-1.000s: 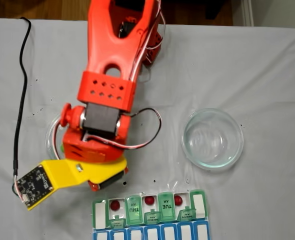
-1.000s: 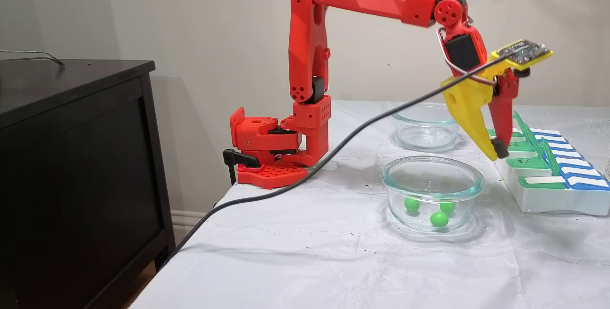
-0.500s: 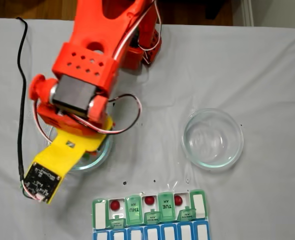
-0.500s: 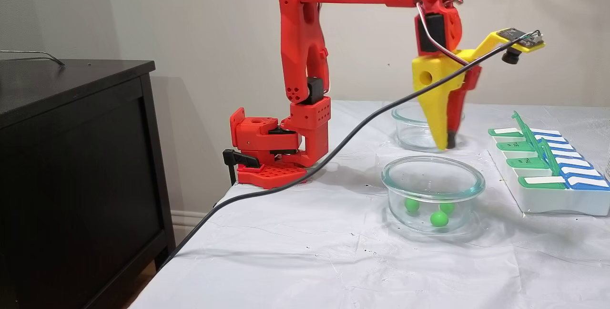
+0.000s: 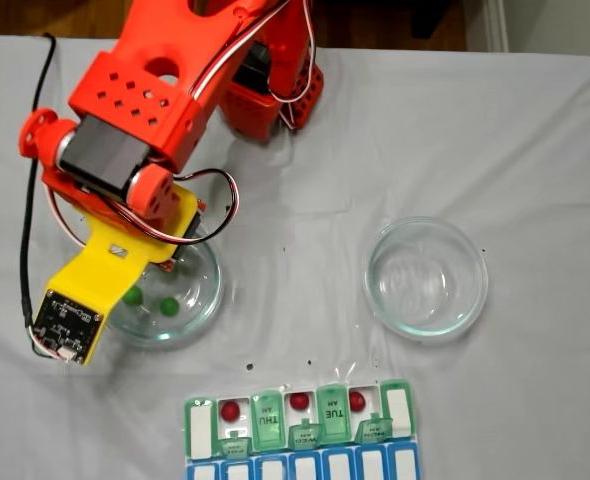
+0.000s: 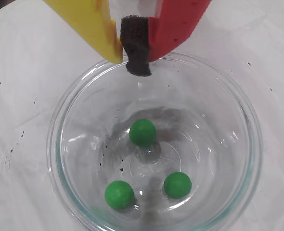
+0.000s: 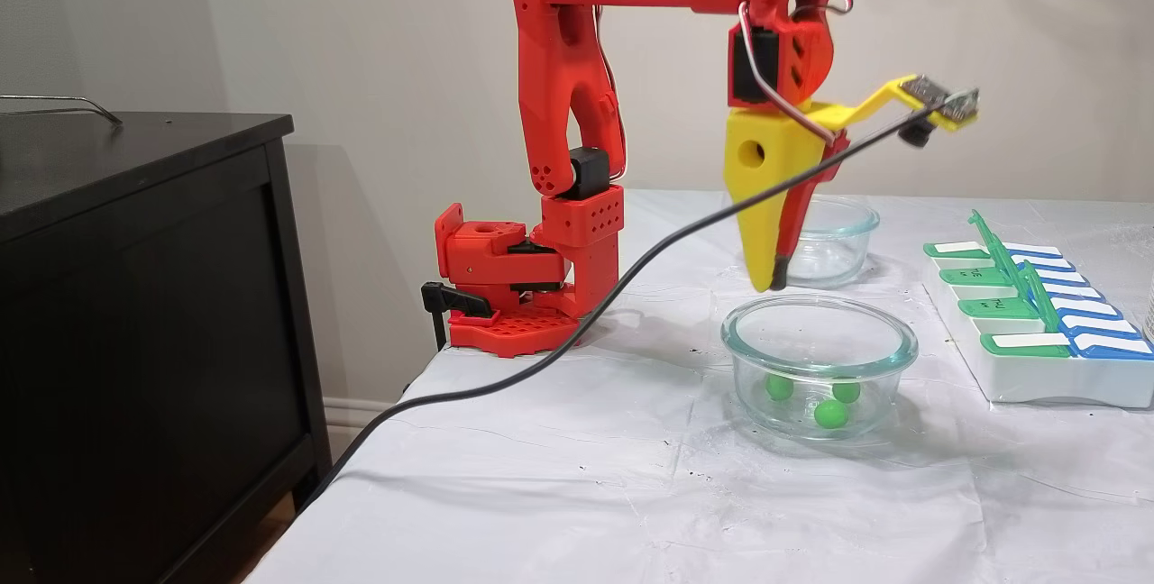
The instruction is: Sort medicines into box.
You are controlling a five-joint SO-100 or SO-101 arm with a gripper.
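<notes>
Three green medicines (image 6: pixel 142 133) lie in a clear glass dish (image 6: pixel 55 144), also seen from the side (image 7: pixel 830 414) and from above (image 5: pixel 169 307). My gripper (image 6: pixel 135 55) hangs just above the dish's far rim, shut, with only its black foam pad between the yellow and red fingers. In the side fixed view the gripper (image 7: pixel 777 282) points straight down over the dish's (image 7: pixel 748 377) back-left edge. The box (image 5: pixel 300 435) sits at the table's near edge in the top fixed view, lids open, with three red medicines (image 5: pixel 298 401) in separate green compartments. From the side the box (image 7: pixel 1037 377) is at the right.
A second, empty glass dish (image 5: pixel 375 290) stands to the right in the top fixed view and behind the gripper from the side (image 7: pixel 843 246). A black cable (image 7: pixel 541 350) trails from the wrist camera across the table's left part. A black cabinet (image 7: pixel 135 296) stands beside the table.
The arm swung away from the box and now hangs over the dish with the green balls. The gripper stayed shut and empty. The balls and the box did not move.
</notes>
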